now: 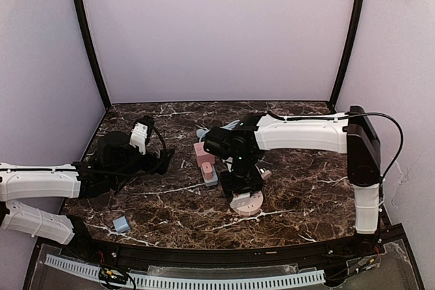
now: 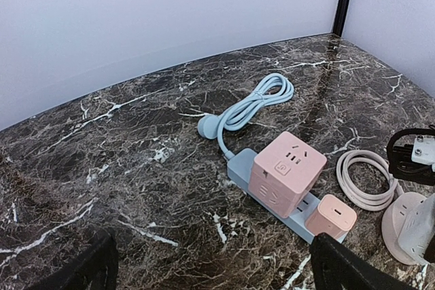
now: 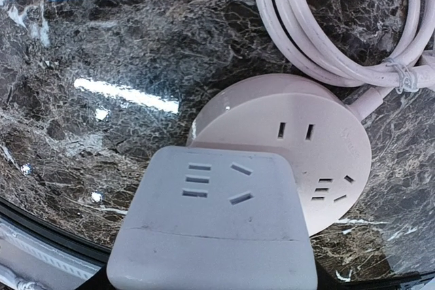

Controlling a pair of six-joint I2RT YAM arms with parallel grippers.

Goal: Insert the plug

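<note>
— How do the arms sit?
— The right arm point(image 1: 299, 132) reaches across the surface point(image 1: 306, 188), wrist bent down. The left arm point(image 1: 41, 183) is held up, left fingers point(image 2: 88, 269) spread wide.
— The plug?
— Over the round pink socket point(image 3: 299, 140), the white plug block point(image 3: 214, 215) is pinched by the right fingers point(image 1: 238, 181).

Left hand point(image 1: 163, 159) splayed, right hand point(image 1: 241, 185) clamped.

Two arms reach over one bench point(image 1: 306, 202): the left arm point(image 1: 41, 181) and the right arm point(image 1: 306, 132). There is one blue power strip point(image 2: 239, 168), and on it sit one pink cube socket point(image 2: 285, 171) and one small pink charger point(image 2: 331, 215). There is one round socket base point(image 3: 306, 134) and one white adapter block point(image 3: 214, 222). Coiled cords number two: one blue cord point(image 2: 255, 103) and one pale cord point(image 2: 367, 178). One small blue block point(image 1: 122, 223) lies alone.
</note>
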